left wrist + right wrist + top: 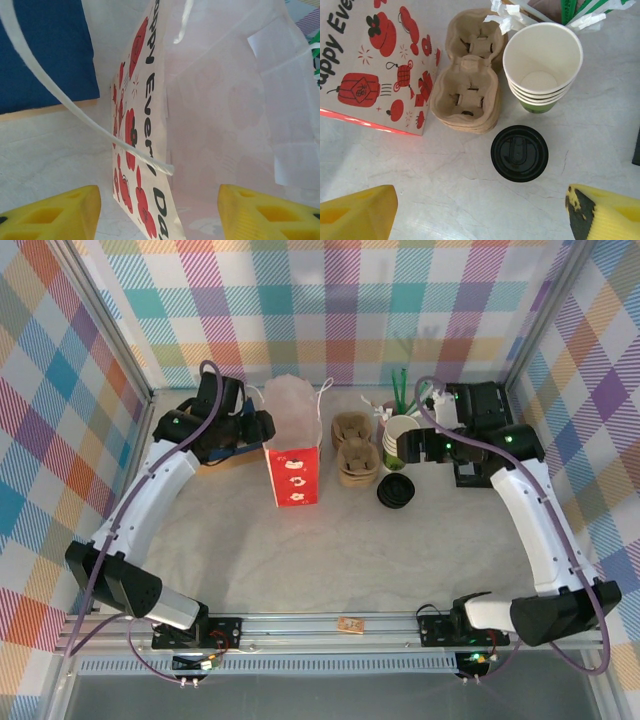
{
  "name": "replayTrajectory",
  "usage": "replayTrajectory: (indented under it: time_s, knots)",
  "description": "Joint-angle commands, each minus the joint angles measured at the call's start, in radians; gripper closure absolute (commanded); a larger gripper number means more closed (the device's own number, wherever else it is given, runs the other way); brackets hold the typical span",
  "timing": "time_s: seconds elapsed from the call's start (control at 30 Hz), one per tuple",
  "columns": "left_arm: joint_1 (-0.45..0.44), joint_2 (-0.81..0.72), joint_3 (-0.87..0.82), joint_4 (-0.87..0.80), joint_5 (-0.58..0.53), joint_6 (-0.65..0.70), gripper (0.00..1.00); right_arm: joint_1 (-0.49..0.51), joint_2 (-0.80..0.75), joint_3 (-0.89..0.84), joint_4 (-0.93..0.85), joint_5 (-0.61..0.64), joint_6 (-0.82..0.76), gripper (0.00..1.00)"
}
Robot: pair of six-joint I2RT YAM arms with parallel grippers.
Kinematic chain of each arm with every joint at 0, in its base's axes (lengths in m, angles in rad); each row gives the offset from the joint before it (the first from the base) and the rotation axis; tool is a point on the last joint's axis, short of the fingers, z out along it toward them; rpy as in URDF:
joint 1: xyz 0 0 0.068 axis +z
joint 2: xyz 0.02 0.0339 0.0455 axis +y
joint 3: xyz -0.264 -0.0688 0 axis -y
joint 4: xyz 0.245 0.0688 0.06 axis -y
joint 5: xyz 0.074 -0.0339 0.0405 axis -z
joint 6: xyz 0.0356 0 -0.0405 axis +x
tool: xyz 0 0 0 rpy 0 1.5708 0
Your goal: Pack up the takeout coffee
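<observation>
Coffee: judged not yet made up. An empty cup and a lid are seen apart, no lid on a cup.
Cups (542,65): a nested stack, cream above and green below, upright at the far right of the table (470,200). The top cup is seen to be empty.
Lid (519,153): black and round, on the table just on the near side of the cups. Whether anything is under it cannot be told.
Handling: the cup is judged light and thin-walled, easily crushed by a hard squeeze and stiffest just under the rolled rim. The coating may be slippery. Nested cups may come up together.
Hold: the side wall below the rim is judged best for the cup. The lid is best taken by its edge and pressed on evenly.
Right gripper (480,215): spread wide with nothing between the fingers, held above the table on the near side of the lid.
Left gripper (160,217): spread, nothing pinched. The fingers are set either side of the printed wall of the bag (145,165), and no contact is made out.
Bag: paper, upright and open at the top. A white handle (75,112) hangs across the way in and could be snagged.
Carriers (467,87): stacked pulp trays between bag and cups, just beside the cups, so little room is left there for a finger.
Straws (580,10): crowded behind the cups, so an approach from that side is blocked.
Blue box (45,50): left of the bag, out of the way.
</observation>
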Motion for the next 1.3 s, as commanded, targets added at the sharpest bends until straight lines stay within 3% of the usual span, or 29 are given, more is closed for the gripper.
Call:
replayTrajectory:
  time_s: [0.0, 0.1, 0.13, 0.2, 0.4, 0.53, 0.77, 0.87, 1.03, 1.17, 1.27]
  knots:
    - [-0.001, 0.027, 0.044, -0.03, -0.021, 0.001, 0.4, 0.011, 0.047, 0.065, -0.045, 0.044, -0.048, 0.18]
    - [-0.001, 0.047, 0.064, -0.05, -0.021, 0.006, 0.41, 0.025, 0.109, 0.113, -0.065, 0.076, -0.063, 0.2]
    - [-0.001, 0.046, 0.068, -0.054, -0.015, 0.006, 0.37, 0.031, 0.123, 0.125, -0.069, 0.088, -0.066, 0.21]
    - [-0.003, 0.021, 0.063, -0.057, -0.012, 0.007, 0.16, 0.045, 0.147, 0.14, -0.072, 0.107, -0.077, 0.21]
    - [-0.003, -0.142, 0.057, -0.07, -0.066, 0.003, 0.07, 0.078, 0.226, 0.152, -0.06, 0.159, -0.096, 0.27]
    - [-0.002, -0.285, -0.003, -0.04, -0.037, 0.0, 0.07, 0.086, 0.272, 0.158, -0.041, 0.192, -0.093, 0.27]
    - [-0.02, -0.608, -0.373, 0.068, 0.13, -0.01, 0.2, 0.024, 0.366, 0.266, -0.117, 0.278, 0.076, 0.29]
    - [-0.134, -0.693, -0.483, 0.045, 0.108, 0.002, 0.23, -0.029, 0.402, 0.283, -0.128, 0.222, 0.122, 0.3]
    - [-0.426, -0.714, -0.598, 0.076, -0.044, -0.065, 0.23, -0.078, 0.465, 0.311, -0.122, 0.163, 0.16, 0.3]
    - [-0.632, -0.621, -0.698, 0.227, -0.125, -0.131, 0.23, -0.09, 0.518, 0.351, -0.115, 0.11, 0.176, 0.34]
    - [-0.709, -0.536, -0.77, 0.396, -0.132, -0.167, 0.25, -0.09, 0.553, 0.375, -0.114, 0.123, 0.185, 0.41]
